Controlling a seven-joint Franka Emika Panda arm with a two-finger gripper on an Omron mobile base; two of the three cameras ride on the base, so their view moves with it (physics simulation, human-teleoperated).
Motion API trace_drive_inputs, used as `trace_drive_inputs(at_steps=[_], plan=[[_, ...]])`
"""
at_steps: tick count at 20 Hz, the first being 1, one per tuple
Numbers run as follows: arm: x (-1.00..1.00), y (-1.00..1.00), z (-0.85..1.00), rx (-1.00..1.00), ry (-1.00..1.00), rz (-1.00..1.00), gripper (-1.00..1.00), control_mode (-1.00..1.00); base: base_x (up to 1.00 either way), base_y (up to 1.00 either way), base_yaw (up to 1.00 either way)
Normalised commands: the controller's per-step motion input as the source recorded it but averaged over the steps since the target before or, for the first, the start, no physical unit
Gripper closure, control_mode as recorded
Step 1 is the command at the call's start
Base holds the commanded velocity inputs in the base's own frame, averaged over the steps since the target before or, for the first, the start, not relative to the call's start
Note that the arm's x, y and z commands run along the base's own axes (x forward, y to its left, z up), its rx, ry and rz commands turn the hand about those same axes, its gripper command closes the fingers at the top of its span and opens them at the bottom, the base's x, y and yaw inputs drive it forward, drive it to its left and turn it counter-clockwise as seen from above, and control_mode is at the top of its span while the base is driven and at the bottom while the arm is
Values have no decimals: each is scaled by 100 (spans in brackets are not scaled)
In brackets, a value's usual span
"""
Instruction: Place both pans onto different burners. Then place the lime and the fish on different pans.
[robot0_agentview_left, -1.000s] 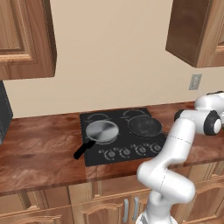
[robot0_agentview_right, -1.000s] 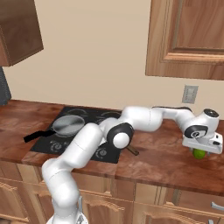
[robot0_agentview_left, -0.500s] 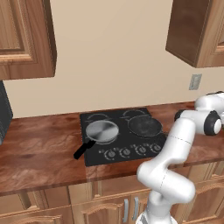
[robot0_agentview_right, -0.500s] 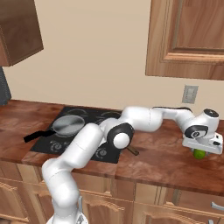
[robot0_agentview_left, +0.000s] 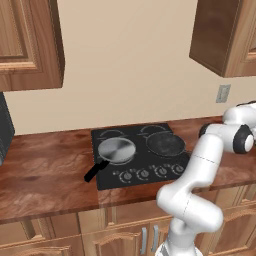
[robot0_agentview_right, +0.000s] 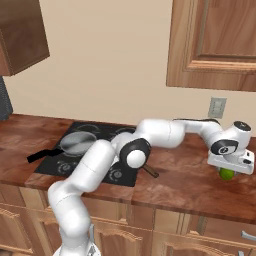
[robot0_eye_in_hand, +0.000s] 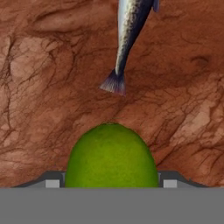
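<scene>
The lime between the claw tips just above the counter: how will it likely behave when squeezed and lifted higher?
The lime looks round and smooth, so it may roll or squirt out if pinched off-centre. It seems small and probably light, sitting centred in the claw. The fish lies beyond, apart from it.

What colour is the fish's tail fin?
Dark bluish-purple, fanning out from a silvery speckled fish; hand view shows it best.

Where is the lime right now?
The lime is held just above the wooden counter far right of the cooktop, between the gripper fingers, near the fish.
</scene>
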Motion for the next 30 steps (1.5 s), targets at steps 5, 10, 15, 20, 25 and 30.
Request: trace_drive_inputs(at_steps=[5,10,15,20,25,30], plan=[[-20,48,1,0,-1,0,100,-100,0,0,0],[-8,59,3,-3,-1,0,100,-100,0,0,0],[0,63,6,-4,0,0,100,-100,0,0,0],[0,59,0,-2,0,0,100,-100,0,0,0],[0,51,26,0,0,0,100,-100,0,0,0],[0,47,40,0,1,0,100,-100,0,0,0]])
